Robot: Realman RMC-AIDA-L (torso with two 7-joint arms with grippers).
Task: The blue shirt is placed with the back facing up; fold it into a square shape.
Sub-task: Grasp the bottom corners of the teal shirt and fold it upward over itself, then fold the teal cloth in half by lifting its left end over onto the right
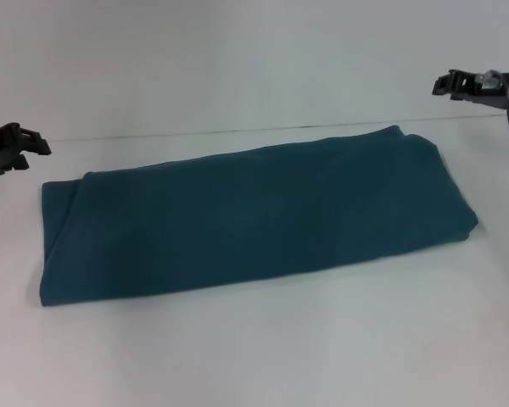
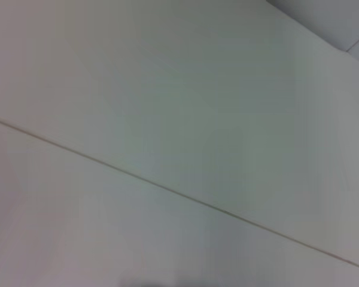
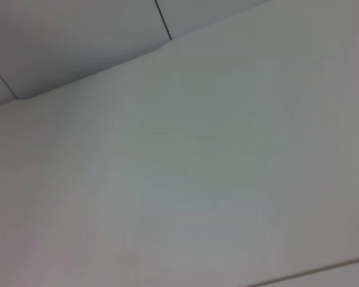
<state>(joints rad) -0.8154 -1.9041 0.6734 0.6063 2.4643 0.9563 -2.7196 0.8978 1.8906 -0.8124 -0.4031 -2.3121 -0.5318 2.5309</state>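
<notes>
The blue shirt [image 1: 246,216] lies on the white table in the head view, folded into a long flat teal band that runs from the near left to the far right. No lettering shows on it. My left gripper [image 1: 30,146] hangs at the left edge of the head view, beyond the shirt's left end and apart from it. My right gripper [image 1: 445,84] is at the upper right, raised beyond the shirt's right end and apart from it. Both hold nothing. The shirt is out of view in both wrist views.
The white table [image 1: 263,356] spreads around the shirt, with a thin seam line [image 1: 237,131] running across behind it. The wrist views show only white surface, a seam [image 2: 167,186] and a wall edge [image 3: 90,75].
</notes>
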